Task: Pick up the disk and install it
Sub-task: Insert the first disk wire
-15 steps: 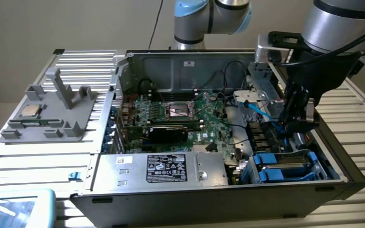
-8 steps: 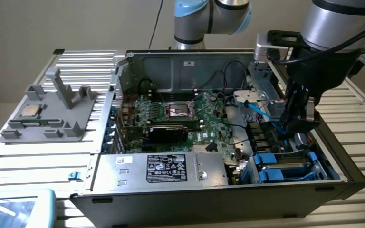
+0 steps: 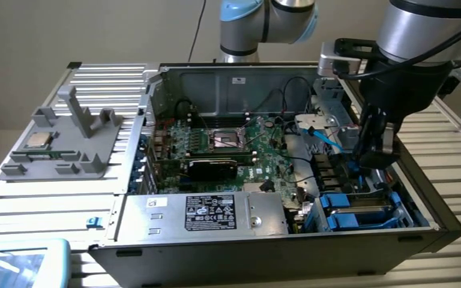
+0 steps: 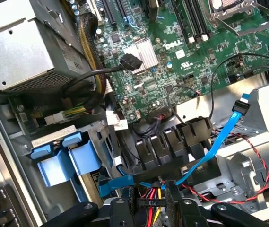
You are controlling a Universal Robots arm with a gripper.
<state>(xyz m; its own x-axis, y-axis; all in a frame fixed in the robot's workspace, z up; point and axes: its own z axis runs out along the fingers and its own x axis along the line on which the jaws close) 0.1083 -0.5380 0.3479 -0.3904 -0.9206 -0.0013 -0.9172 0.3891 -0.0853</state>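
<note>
My gripper (image 3: 374, 161) hangs inside the open computer case (image 3: 214, 252), above the drive bay at the exterior view's right. Its black fingers (image 4: 120, 212) stand partly apart; between them I see a black connector and red and yellow power wires (image 4: 153, 194), so it is partly shut and may hold something. Blue-framed carriers (image 3: 357, 211) sit in the bay beside the gripper, and their blue handles (image 4: 58, 158) show in the wrist view. The disk seems to be one of them. Its label is hidden, so I cannot tell which.
A blue data cable (image 4: 219, 137) runs across the bay close to the fingers. The motherboard (image 3: 230, 144) and silver power supply (image 3: 206, 213) fill the case. A grey fixture (image 3: 62, 144) with a small silver chip (image 3: 38, 141) stands on the table at the exterior view's left.
</note>
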